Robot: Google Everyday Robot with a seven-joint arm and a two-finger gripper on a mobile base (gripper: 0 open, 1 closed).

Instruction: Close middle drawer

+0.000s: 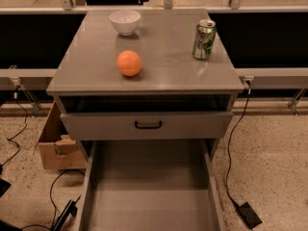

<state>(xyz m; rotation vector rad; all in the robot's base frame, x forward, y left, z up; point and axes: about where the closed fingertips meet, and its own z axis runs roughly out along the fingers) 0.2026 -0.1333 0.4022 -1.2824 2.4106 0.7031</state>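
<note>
A white bowl (125, 21), an orange (129, 63) and a green can (204, 39) stand on the cabinet top (168, 76); a cardboard box (55, 146) sits on the speckled floor (274, 162) beside it.

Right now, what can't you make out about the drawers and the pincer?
- Middle drawer: front and handle cut off by the bottom edge of the camera view.
- Whatever lies below it: hidden by its tray.
- Top drawer inside: dark under the cabinet top.
- Pincer: not in view.

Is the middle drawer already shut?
No, the middle drawer is pulled far out, its grey tray running past the bottom edge of the camera view; the gripper is not in view.
</note>
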